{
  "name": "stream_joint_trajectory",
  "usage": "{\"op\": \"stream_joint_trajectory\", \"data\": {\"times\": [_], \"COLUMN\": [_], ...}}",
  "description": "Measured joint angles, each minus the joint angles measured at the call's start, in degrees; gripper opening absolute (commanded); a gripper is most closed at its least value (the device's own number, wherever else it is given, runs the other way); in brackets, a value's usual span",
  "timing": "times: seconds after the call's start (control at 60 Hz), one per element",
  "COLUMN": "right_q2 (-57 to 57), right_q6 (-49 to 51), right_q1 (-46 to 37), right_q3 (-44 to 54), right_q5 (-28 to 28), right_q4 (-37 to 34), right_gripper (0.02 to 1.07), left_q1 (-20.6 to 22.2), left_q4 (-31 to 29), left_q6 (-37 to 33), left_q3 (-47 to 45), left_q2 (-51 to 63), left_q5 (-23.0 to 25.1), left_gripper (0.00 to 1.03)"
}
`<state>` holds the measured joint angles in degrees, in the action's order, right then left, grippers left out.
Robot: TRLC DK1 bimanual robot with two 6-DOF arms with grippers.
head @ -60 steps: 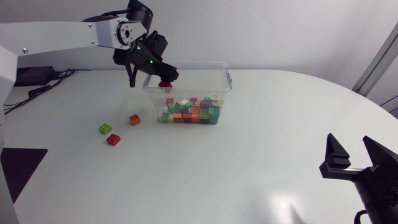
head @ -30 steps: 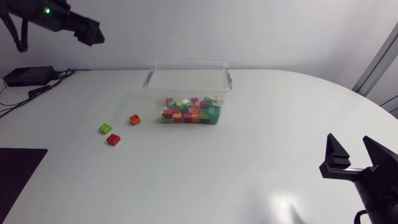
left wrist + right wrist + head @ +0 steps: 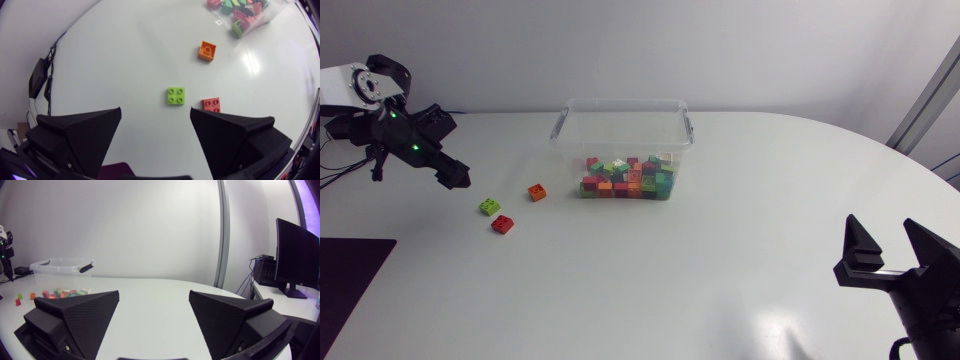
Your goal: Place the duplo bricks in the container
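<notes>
The task is looking to be in a pick-up step: most bricks are already lying in the container point(image 3: 623, 104), a clear tub at the far middle of the table point(image 3: 720, 260), and three are waiting outside it. The green brick point(image 3: 175, 95) is sitting studs-up on the table, just ahead of the left gripper point(image 3: 155, 112) and nearly centred between its fingers. The red brick point(image 3: 211, 104) is lying just beside it, closer to one finger, apart from the green one. The orange brick point(image 3: 207, 51) is lying farther on, between those two and the container.

The green brick is probably the next target. The next move is calling for the left gripper to come down over it, turn so the fingers are facing two flat sides, and close without nudging the red brick. Then the brick is needing a lift high enough to clear the container's rim before release.

The left arm is coming in from the table's left edge, hanging above the table, its gripper tilting down and forward toward the loose bricks. Its fingers are standing wide apart and holding nothing. The right arm is lying low at the near right corner, well apart from the bricks, its right gripper point(image 3: 882, 225) pointing across the table toward the back wall. Its fingers are also spread wide and carrying nothing.
</notes>
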<state>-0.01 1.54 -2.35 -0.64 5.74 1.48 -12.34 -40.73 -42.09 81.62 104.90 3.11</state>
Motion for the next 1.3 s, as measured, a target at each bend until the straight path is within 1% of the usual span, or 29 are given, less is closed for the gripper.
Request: {"op": "stream_joint_trajectory", "data": {"times": [0.183,0.45,0.517,0.567,0.583,0.65,0.717,0.733,0.75,0.767,0.8,0.833,0.85,0.867,1.017,1.15,1.25,1.3], "right_q2": [0.0,0.0,0.0,0.0,0.0,0.0,0.0,0.0,0.0,0.0,0.0,0.0,0.0,0.0,0.0,0.0,0.0,0.0], "right_q6": [0.0,0.0,0.0,0.0,0.0,0.0,0.0,0.0,0.0,0.0,0.0,0.0,0.0,0.0,0.0,0.0,0.0,0.0], "right_q1": [0.0,0.0,0.0,0.0,0.0,0.0,0.0,0.0,0.0,0.0,0.0,0.0,0.0,0.0,0.0,0.0,0.0,0.0], "right_q3": [0.0,0.0,0.0,0.0,0.0,0.0,0.0,0.0,0.0,0.0,0.0,0.0,0.0,0.0,0.0,0.0,0.0,0.0], "right_q5": [0.0,0.0,0.0,0.0,0.0,0.0,0.0,0.0,0.0,0.0,0.0,0.0,0.0,0.0,0.0,0.0,0.0,0.0], "right_q4": [0.0,0.0,0.0,0.0,0.0,0.0,0.0,0.0,0.0,0.0,0.0,0.0,0.0,0.0,0.0,0.0,0.0,0.0], "right_gripper": [1.03,1.03,1.03,1.03,1.03,1.03,1.03,1.03,1.03,1.03,1.03,1.03,1.03,1.03,1.03,1.03,1.03,1.03], "left_q1": [0.5,3.3,3.8,3.9,3.8,3.8,3.8,3.8,3.8,3.8,3.8,3.8,3.8,3.8,3.7,3.7,3.9,4.3], "left_q4": [3.5,4.9,5.2,5.3,5.3,5.3,5.3,5.3,5.3,5.3,5.3,5.3,5.3,5.3,5.3,5.2,3.2,1.6], "left_q6": [0.0,0.0,0.0,0.0,0.0,0.0,0.0,0.0,0.0,0.0,0.0,0.0,0.0,0.0,0.0,0.0,0.1,0.5], "left_q3": [0.0,0.0,0.1,0.1,0.1,0.2,0.7,1.1,1.2,1.4,1.8,2.0,2.1,2.1,2.4,2.8,2.8,2.4], "left_q2": [7.3,11.4,12.5,13.5,13.8,14.8,15.2,15.3,15.3,15.3,15.3,15.3,15.3,15.3,16.3,16.3,15.4,13.0], "left_q5": [0.0,0.0,0.0,0.0,0.0,0.0,0.0,0.0,0.0,0.0,0.0,0.0,0.0,0.0,-0.1,-1.1,-1.7,-1.7], "left_gripper": [0.93,0.91,0.82,0.8,0.76,0.72,0.63,0.63,0.58,0.57,0.49,0.45,0.36,0.31,0.29,0.26,0.26,0.26]}}
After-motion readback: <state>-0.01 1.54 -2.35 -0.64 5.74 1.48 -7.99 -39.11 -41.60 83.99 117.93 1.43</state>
